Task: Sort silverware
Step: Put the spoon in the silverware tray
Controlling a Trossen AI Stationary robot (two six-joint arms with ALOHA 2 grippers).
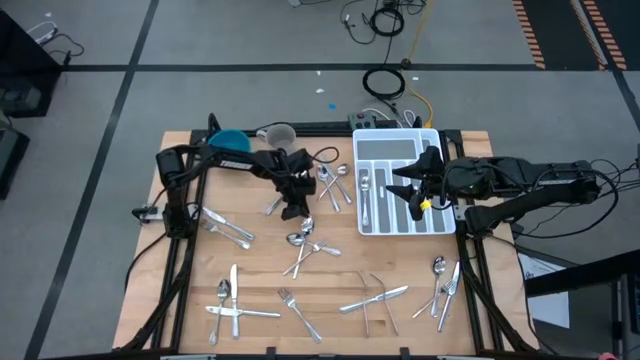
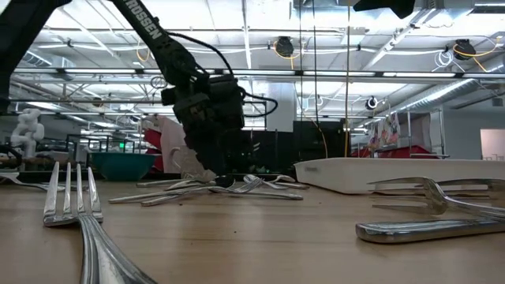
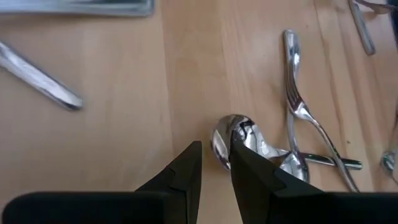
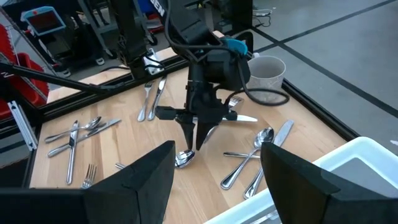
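Observation:
Silverware lies scattered over the wooden table [image 1: 260,275]: forks, knives and spoons near the front edge [image 1: 232,302], at the right [image 1: 445,283] and beside the tray [image 1: 335,186]. One spoon lies in the white tray [image 1: 405,232]. My left gripper [image 1: 297,213] points down at a spoon [image 1: 297,239] in the middle of the table. In the left wrist view it [image 3: 216,144] is open by a narrow gap, one finger over the spoon's bowl [image 3: 229,126] and one beside it. My right gripper [image 4: 214,180] hovers open above the tray, holding nothing. My left gripper comes from above, pointing down, with the bowl's edge [image 3: 217,149] between its fingertips. One finger [image 3: 249,165] covers part of the bowl. I cannot tell whether either finger touches the spoon, which lies flat on the table.
A fork [image 3: 297,112] lies across the spoon's handle close to my left gripper. A blue bowl [image 1: 230,140] and a clear cup [image 1: 280,133] stand at the far edge. Black frame rails run along the table's sides [image 1: 180,260]. Bare wood shows left of the spoon [image 3: 124,143].

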